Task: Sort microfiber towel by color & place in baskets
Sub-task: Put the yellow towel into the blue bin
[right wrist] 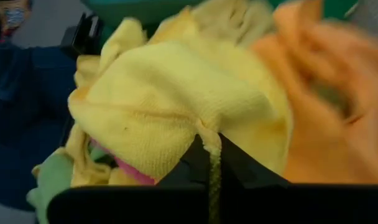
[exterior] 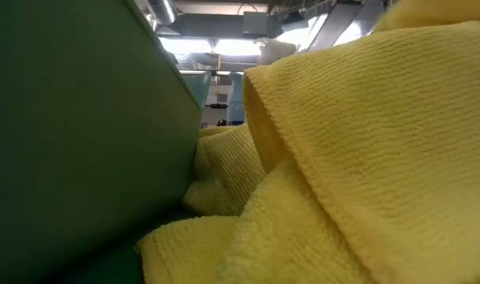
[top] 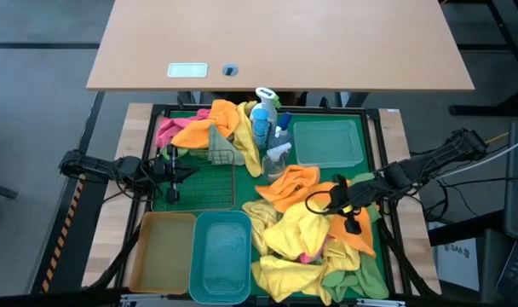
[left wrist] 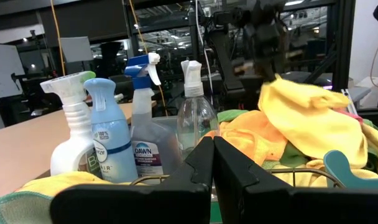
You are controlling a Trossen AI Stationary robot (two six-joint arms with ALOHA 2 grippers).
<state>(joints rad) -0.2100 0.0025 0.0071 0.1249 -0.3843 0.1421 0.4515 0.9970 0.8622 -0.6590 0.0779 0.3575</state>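
The right claw (right wrist: 209, 163) pinches a thin fold of a yellow towel (right wrist: 176, 99) atop the pile beside the teal basket (top: 220, 256); so slight a hold on soft, ribbed microfiber may slip or drag neighbouring cloths. The left claw (left wrist: 212, 163) waits closed, empty, over the wire-mesh basket (top: 210, 175).

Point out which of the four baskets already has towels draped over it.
The wire-mesh basket; a grey-green towel lies at its far rim, the others hold none.
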